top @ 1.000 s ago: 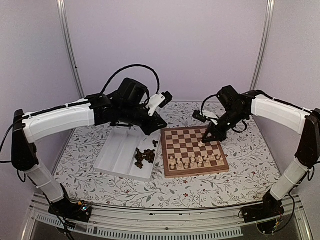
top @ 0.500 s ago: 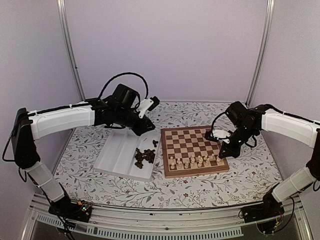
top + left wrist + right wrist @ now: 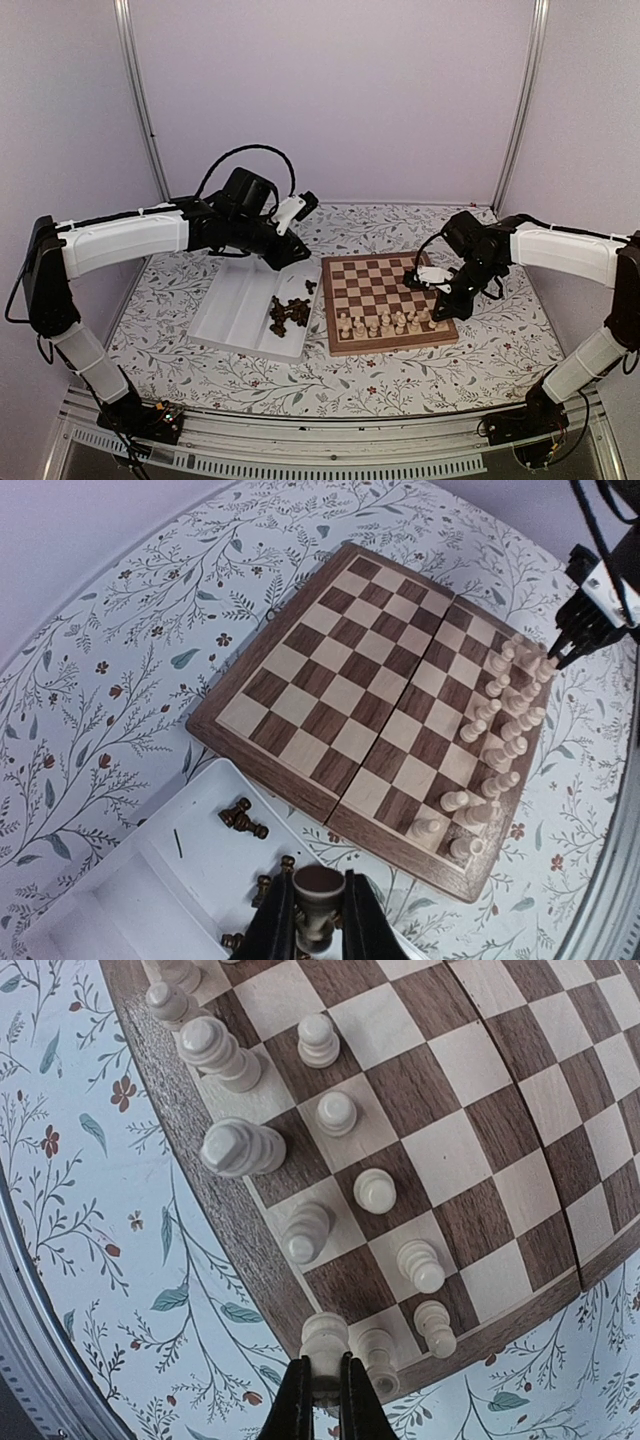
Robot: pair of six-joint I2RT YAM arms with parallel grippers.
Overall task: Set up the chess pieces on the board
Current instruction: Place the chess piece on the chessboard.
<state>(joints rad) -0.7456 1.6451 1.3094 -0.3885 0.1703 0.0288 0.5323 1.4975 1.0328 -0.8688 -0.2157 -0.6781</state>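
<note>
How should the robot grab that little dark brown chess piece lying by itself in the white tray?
Probably from straight above, pinching the small dark brown carved chess piece across its body. It seems to lie flat in the white plastic tray, apart from the dark pile, so there is room either side.

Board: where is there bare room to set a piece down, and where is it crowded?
Free: the board from its far edge down to the cream pieces, and the left compartment of the tray. Crowded: the two near rows, and the right compartment with the dark pieces.
</note>
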